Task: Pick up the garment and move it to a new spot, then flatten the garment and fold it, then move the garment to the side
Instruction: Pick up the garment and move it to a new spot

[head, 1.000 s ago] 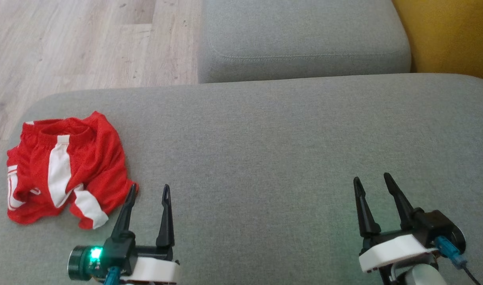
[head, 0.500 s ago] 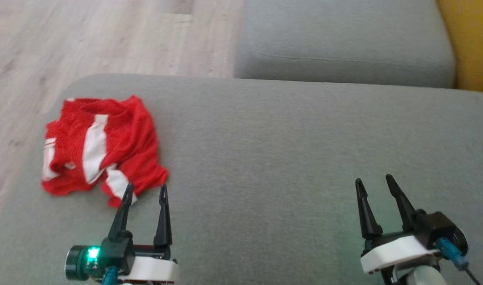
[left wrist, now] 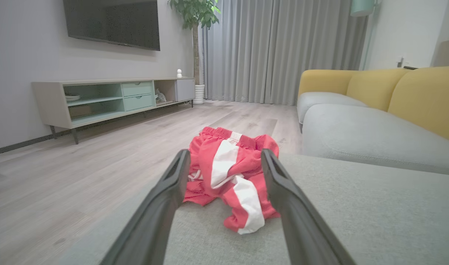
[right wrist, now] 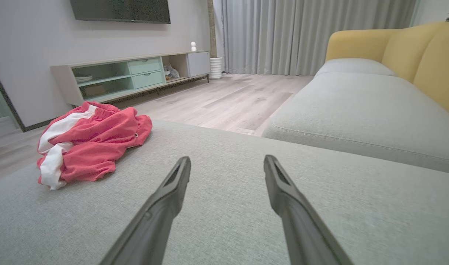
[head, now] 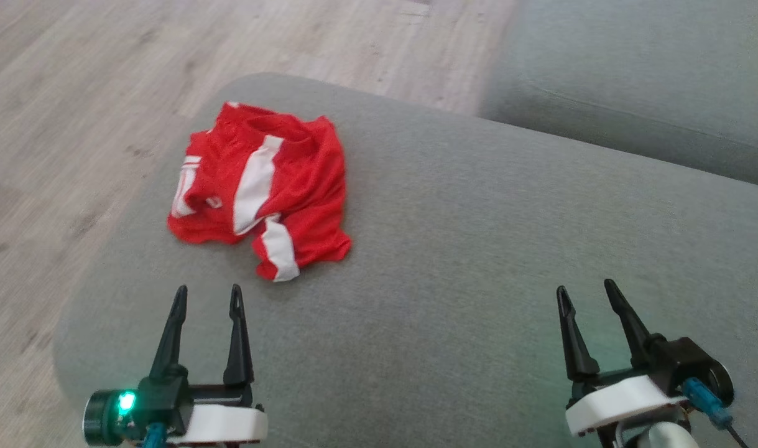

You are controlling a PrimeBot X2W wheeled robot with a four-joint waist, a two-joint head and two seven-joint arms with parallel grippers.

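Note:
The garment [head: 263,186] is a crumpled pair of red shorts with white stripes, lying near the far left corner of the grey cushion [head: 478,261]. My left gripper [head: 207,297] stands open just short of its near hem, empty; in the left wrist view the garment [left wrist: 231,176] lies straight ahead between the fingers of the left gripper [left wrist: 224,158]. My right gripper [head: 587,291] is open and empty well to the right over bare cushion. From the right wrist view the garment [right wrist: 88,143] sits off to the left of the right gripper [right wrist: 226,162].
The cushion's rounded left edge drops to a wooden floor [head: 74,93]. A second grey seat cushion [head: 652,87] lies beyond, with yellow backrests [left wrist: 423,99]. A TV console [left wrist: 113,95], a plant and curtains stand across the room.
The head camera has swung left, so the garment now shows higher and nearer the middle. The left gripper's tips now stand clear of the garment's hem. Both grippers stay open.

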